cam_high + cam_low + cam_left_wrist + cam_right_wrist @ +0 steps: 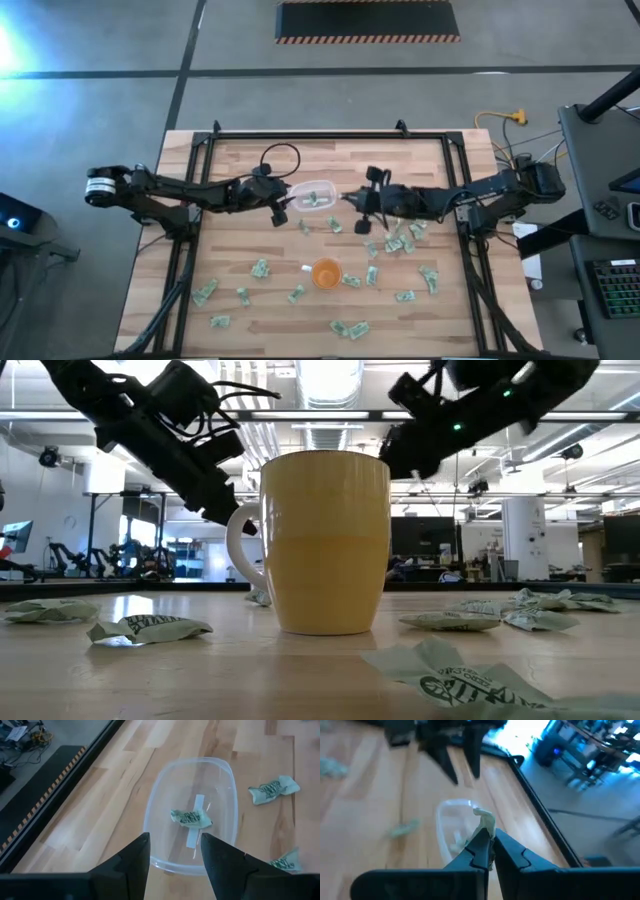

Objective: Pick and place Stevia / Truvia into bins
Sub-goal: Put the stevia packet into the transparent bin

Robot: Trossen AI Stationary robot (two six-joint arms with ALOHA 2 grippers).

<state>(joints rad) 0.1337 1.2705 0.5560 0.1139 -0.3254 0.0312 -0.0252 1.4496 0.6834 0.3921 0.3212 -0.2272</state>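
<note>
While right gripper [490, 842] pinches 1 sachet [486, 824] — long axis upright | above tub [451, 827]

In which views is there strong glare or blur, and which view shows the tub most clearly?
High view: bright glare at the upper left corner. Low view: the cup is sharp and the nearest sachet is blurred. Right wrist view: blue glare, soft focus on the sachet in the right gripper. Left wrist view: the tub is clearest.

Low view: cup [325, 542] blocks the tub entirely. Right wrist view: tub [454, 827] blurred, lower part behind the fingers [475, 850]. Left wrist view: sachet [286, 862] cut off at right edge.
</note>
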